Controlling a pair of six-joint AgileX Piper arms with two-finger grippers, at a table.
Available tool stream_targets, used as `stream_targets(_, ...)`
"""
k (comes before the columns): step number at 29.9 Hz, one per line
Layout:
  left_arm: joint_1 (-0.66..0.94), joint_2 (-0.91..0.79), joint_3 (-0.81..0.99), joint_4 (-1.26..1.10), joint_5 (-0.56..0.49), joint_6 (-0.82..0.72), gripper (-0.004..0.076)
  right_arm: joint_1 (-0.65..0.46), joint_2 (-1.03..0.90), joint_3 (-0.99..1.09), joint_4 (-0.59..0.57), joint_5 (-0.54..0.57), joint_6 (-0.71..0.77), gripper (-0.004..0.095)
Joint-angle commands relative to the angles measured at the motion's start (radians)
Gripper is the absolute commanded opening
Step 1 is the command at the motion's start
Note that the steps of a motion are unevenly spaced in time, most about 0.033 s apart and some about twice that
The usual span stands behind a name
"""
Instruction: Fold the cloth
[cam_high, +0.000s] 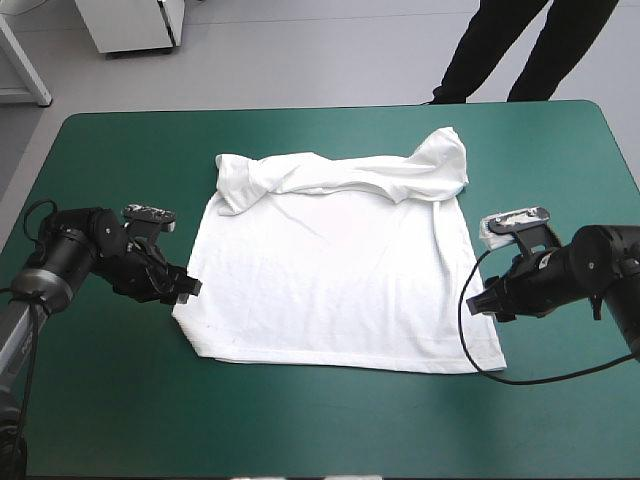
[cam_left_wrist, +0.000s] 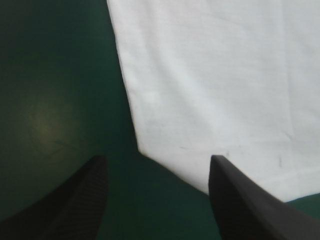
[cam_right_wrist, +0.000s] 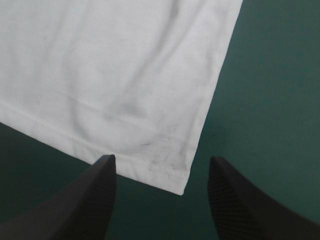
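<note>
The table (cam_high: 320, 430) carries the T-shirt (cam_high: 335, 280) spread flat at its middle, top bunched toward the far edge. The left gripper (cam_high: 186, 288) gapes empty at the near left corner, the right gripper (cam_high: 484, 301) likewise at the right.

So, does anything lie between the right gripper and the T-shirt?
Nothing. In the right wrist view, a corner of the T-shirt lies between the open fingers of the right gripper, with only bare teal-green cover around it.
</note>
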Motion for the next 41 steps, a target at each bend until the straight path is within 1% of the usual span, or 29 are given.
stream_targets(1, -0.001, -0.026, 0.004, -0.003, -0.047, -0.010, 0.0438, 0.015, -0.039, 0.008, -0.020, -0.032, 0.024, 0.0514)
stream_targets(11, -0.001, 0.113, 0.025, -0.034, -0.064, -0.002, 0.0437, 0.015, -0.053, 0.012, -0.039, -0.035, 0.041, 0.0514)
stream_targets(16, -0.001, 0.145, 0.025, -0.073, -0.064, 0.025, 0.0409, 0.015, -0.053, 0.012, -0.039, -0.026, 0.043, 0.0513)
stream_targets(18, -0.001, 0.149, 0.025, -0.078, -0.064, 0.028, 0.0377, 0.015, -0.053, 0.012, -0.045, -0.017, 0.050, 0.0513)
stream_targets(20, -0.001, 0.154, 0.025, -0.078, -0.064, 0.036, 0.0328, 0.015, -0.053, 0.012, -0.073, -0.013, 0.057, 0.0513)
stream_targets(24, -0.001, 0.174, 0.025, -0.080, -0.060, 0.046, 0.0177, 0.015, -0.053, 0.015, -0.144, 0.006, 0.102, 0.0514)
stream_targets(27, -0.001, 0.183, 0.025, -0.085, -0.060, 0.047, 0.0054, 0.015, -0.053, 0.041, -0.146, 0.013, 0.102, 0.0514)
stream_targets(29, -0.001, 0.183, 0.025, -0.087, -0.060, 0.057, -0.0006, 0.015, -0.053, 0.064, -0.148, 0.009, 0.102, 0.0513)
stream_targets(30, -0.001, 0.183, 0.025, -0.087, -0.062, 0.072, -0.0021, 0.015, -0.053, 0.087, -0.152, 0.001, 0.104, 0.0514)
stream_targets(35, -0.001, 0.183, 0.025, -0.090, -0.058, 0.071, -0.0022, 0.015, -0.050, 0.166, -0.173, -0.035, 0.114, 0.0514)
stream_targets(41, -0.001, 0.183, 0.021, -0.110, -0.056, 0.084, -0.0022, 0.015, -0.011, 0.182, -0.158, -0.053, 0.114, 0.0513)
